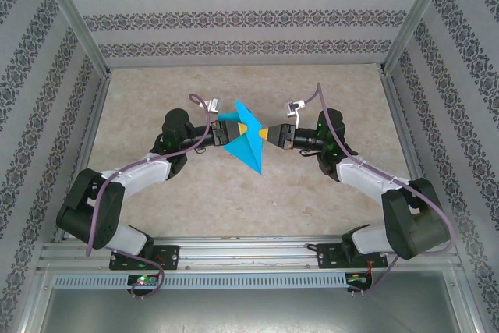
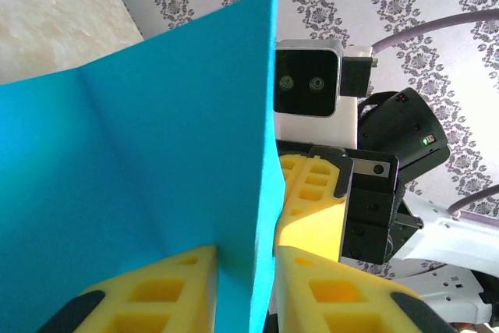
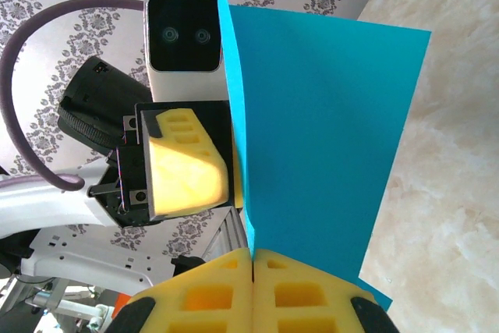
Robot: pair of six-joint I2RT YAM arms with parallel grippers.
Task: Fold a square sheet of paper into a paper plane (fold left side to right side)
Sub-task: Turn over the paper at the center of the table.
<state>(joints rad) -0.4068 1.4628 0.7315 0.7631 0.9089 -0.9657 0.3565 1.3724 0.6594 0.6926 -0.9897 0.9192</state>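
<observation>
R gripper (image 3: 252, 255) pinching teal paper (image 1: 248, 144) midair; L gripper (image 2: 245, 250) slightly spread, straddling paper edge.

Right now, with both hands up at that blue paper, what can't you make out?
- Left wrist view: whether the left hand is pinching the sheet of paper; the sheet's own edge hides the contact.
- Left wrist view: the tips of the right hand, behind that sheet.
- Right wrist view: the left hand's far finger, behind the sheet.
- Top view: any fine creases, too small.
</observation>
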